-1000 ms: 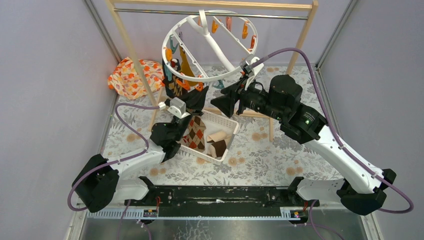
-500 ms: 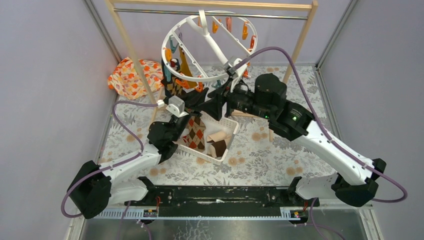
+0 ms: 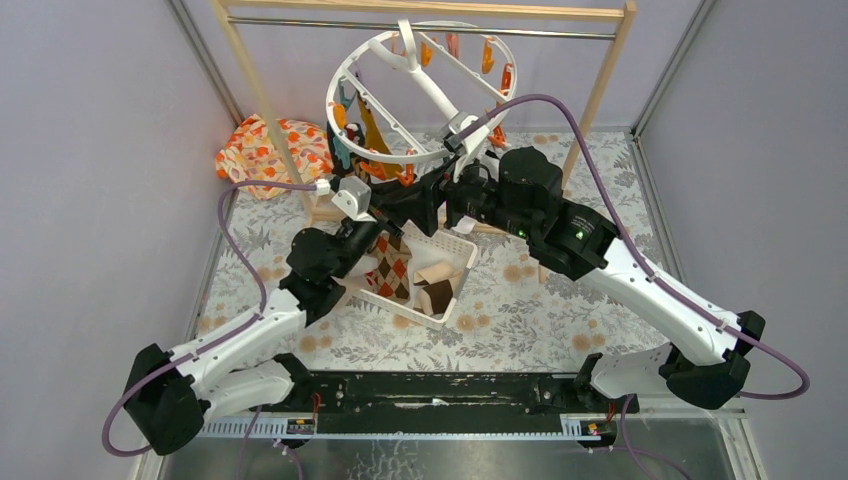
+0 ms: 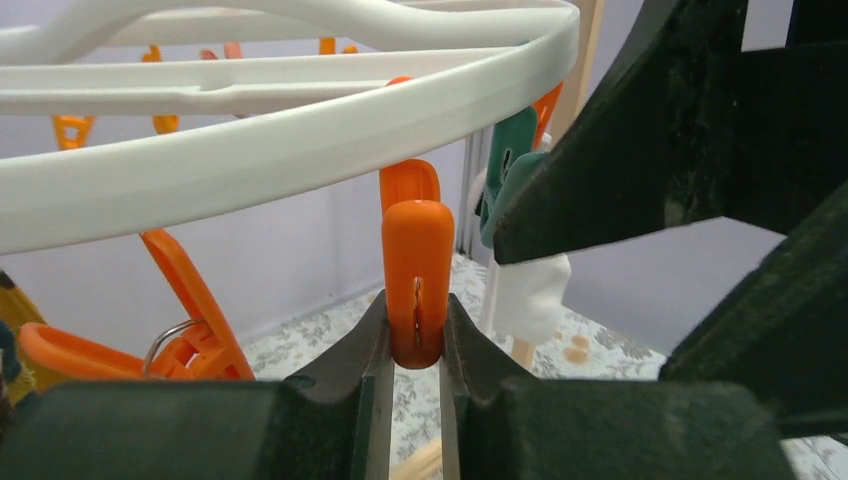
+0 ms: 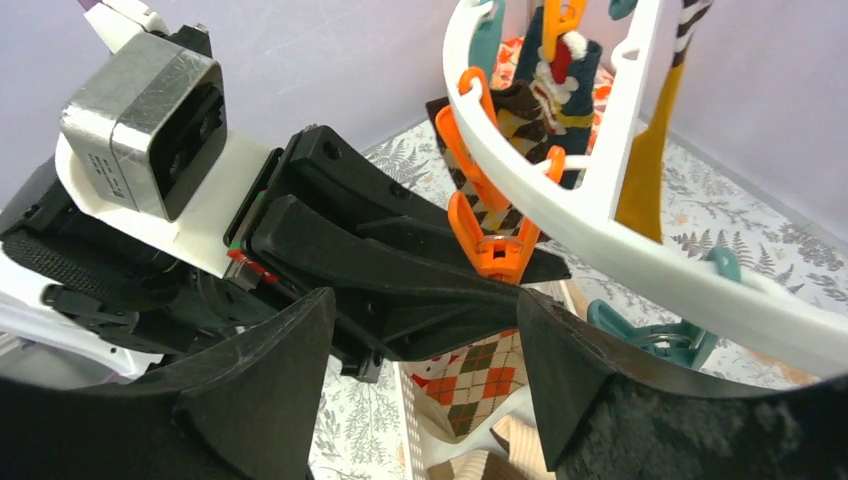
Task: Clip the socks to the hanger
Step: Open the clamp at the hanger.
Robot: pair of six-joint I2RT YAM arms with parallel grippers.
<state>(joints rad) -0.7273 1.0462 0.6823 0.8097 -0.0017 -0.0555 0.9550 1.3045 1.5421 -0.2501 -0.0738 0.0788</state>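
My left gripper (image 4: 416, 345) pinching orange clip (image 4: 417, 250) on hanger (image 4: 300, 140), near edge; right gripper (image 5: 425, 320) gaping, empty; socks (image 5: 555, 60) partly hanging, others waiting in basket (image 3: 455, 255)

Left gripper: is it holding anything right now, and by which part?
Yes: the left gripper pinches a dangling orange plastic clip by its lower end.

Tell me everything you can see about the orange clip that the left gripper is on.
The orange clip looks like smooth, glossy plastic, rounded at the top, with a narrow slot down its face and a second orange leaf behind it. It hangs upright just below the white ring of the hanger. Its lower end sits between the jaws of the left gripper, which press on it from both sides. No sock shows in it.
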